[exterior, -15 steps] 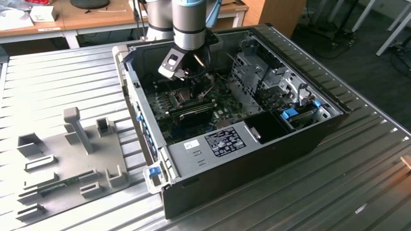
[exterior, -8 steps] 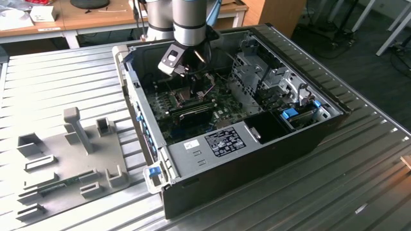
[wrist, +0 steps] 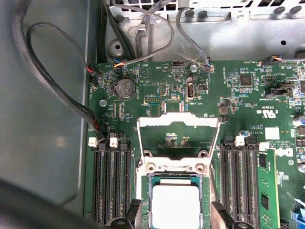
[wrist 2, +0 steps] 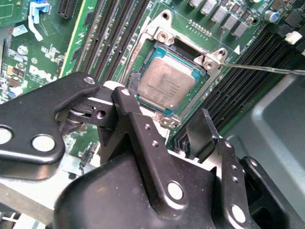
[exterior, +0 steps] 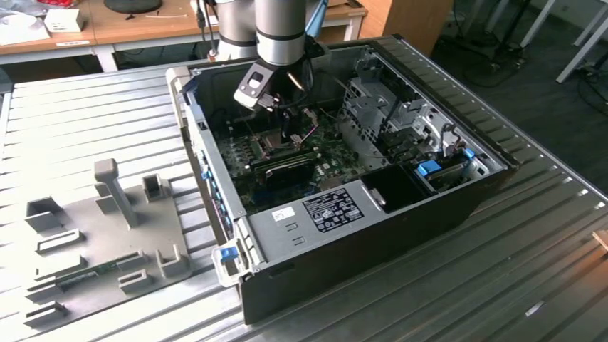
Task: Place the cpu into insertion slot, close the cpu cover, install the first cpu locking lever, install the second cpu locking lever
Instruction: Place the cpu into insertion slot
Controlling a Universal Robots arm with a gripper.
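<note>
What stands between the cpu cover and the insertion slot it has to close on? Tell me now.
The tool does: its open fingers hang on either side of the cpu, which lies in the insertion slot, probably in the path of the raised cpu cover. Nothing else visible intervenes.

The cpu top is dull silver-grey. The circuit board is green with fine pale traces; memory slots black with white end clips. The cpu cover is shiny silver; computer case black, table light grey, ribbed.
</note>
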